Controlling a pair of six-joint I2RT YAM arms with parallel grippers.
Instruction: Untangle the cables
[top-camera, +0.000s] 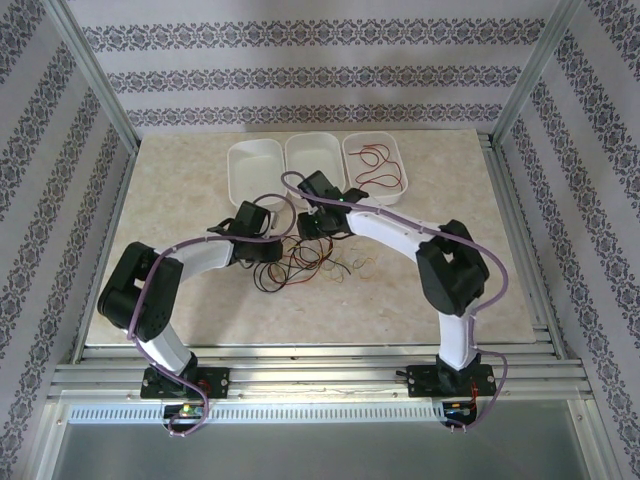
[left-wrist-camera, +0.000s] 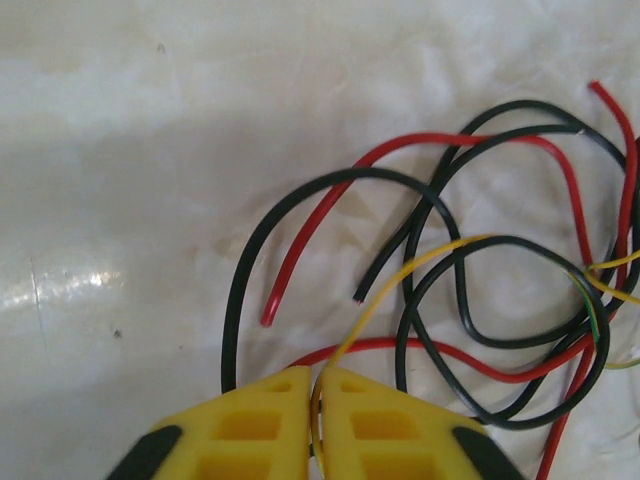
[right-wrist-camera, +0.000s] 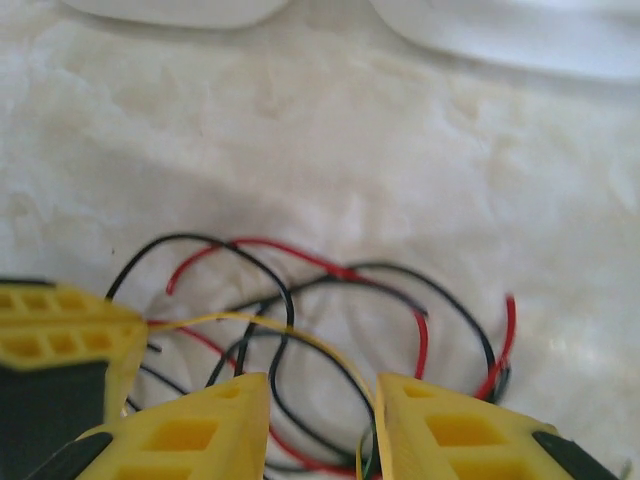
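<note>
The cables (top-camera: 322, 262) lie tangled in loose red, black and yellow loops on the table between my two grippers. My left gripper (top-camera: 268, 250) sits at the tangle's left side. In the left wrist view it (left-wrist-camera: 320, 388) is shut on a thin yellow cable (left-wrist-camera: 420, 264) that climbs away to the right over black and red loops. My right gripper (top-camera: 310, 226) hangs over the tangle's far side. Seen from the right wrist, it (right-wrist-camera: 320, 400) is open, and the yellow cable (right-wrist-camera: 240, 317) runs from the left gripper's finger (right-wrist-camera: 60, 340) along its right finger (right-wrist-camera: 430, 420).
Three white trays stand at the back of the table: the left one (top-camera: 254, 175), the middle one (top-camera: 312, 155) and the right one (top-camera: 376, 137), which holds red cables (top-camera: 378, 170). Both arms arch in from the near edge. Aluminium rails frame the table.
</note>
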